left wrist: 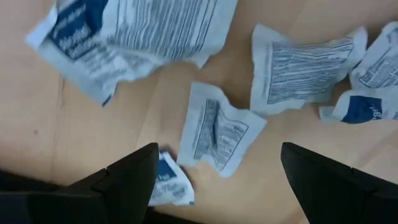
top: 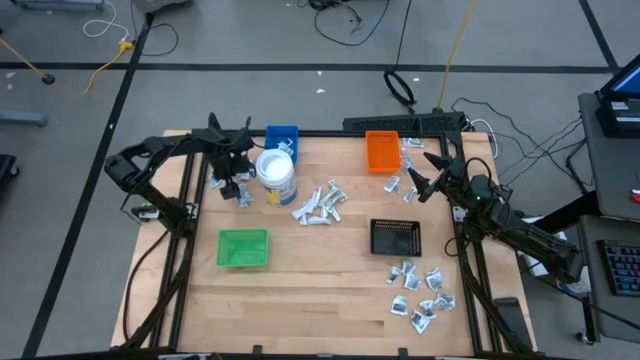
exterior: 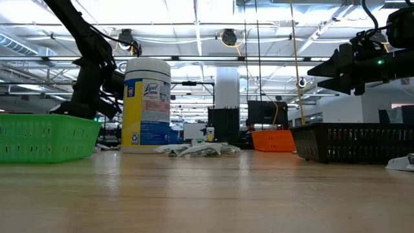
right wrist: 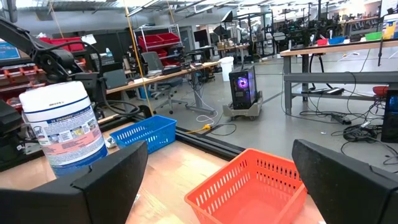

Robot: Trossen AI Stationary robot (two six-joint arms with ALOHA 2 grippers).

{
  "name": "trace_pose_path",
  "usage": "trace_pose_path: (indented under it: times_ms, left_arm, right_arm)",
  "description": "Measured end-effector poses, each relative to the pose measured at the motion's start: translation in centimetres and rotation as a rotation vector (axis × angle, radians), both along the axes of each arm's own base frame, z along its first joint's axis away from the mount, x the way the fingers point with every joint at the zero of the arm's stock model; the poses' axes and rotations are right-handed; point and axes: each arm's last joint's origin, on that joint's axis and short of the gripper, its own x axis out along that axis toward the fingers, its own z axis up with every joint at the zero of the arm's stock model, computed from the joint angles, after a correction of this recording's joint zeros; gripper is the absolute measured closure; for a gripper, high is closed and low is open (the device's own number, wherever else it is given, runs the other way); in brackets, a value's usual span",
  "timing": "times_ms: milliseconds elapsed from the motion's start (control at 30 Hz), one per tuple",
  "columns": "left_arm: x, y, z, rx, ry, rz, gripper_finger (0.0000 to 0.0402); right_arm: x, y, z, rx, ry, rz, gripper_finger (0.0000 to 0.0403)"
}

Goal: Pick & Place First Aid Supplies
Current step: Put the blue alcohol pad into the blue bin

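Starting at the left, I have the left gripper (top: 240,190) low over the table (top: 330,275), just left of the white tub (top: 277,176); its fingers (left wrist: 134,180) stand wide apart with nothing between them, and through the left wrist camera I see white printed packets (left wrist: 219,134) lying flat on the wood right under it, one partly tucked beneath a fingertip. Behind the tub sits the blue tray (top: 283,137), and nearer my side of the table the green tray (top: 243,247). Right of the tub, around mid-table, a heap of supplies (top: 318,205) lies loose on the wood; in the low view it shows as a pale pile (exterior: 197,149) between the tub (exterior: 146,107) and the orange tray (exterior: 274,140). Further right, the orange tray (top: 382,151) sits at the far edge with a few packets (top: 410,150) just beside it. The black tray (top: 396,237) lies in front of it, and a second scatter of packets (top: 425,295) is spread toward the near right corner. The right gripper (top: 420,183) hangs above the table right of the orange tray, close to those far packets, fingers (right wrist: 112,180) spread open and holding nothing; its wrist camera looks across the orange tray (right wrist: 249,183) to the tub (right wrist: 62,127) and blue tray (right wrist: 144,133).
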Motion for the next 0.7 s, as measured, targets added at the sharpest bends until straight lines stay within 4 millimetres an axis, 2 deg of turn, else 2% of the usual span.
trace_pose_path:
  times_ms: [133, 267, 700]
  left_arm:
    - [-0.1, -0.2, -0.2, -0.026, -0.016, -0.050, 0.0073]
    - [-0.2, -0.5, -0.7, -0.019, -0.014, -0.060, 0.0117]
    - [-0.3, -0.9, -1.3, 0.017, 0.034, -0.068, 0.0341]
  right_arm:
    - [0.0, 0.0, 0.0, 0.000, 0.000, 0.000, 0.0009]
    - [0.0, 0.0, 0.0, 0.000, -0.001, 0.000, 0.0009]
    - [0.0, 0.0, 0.0, 0.000, 0.000, 0.000, 0.0009]
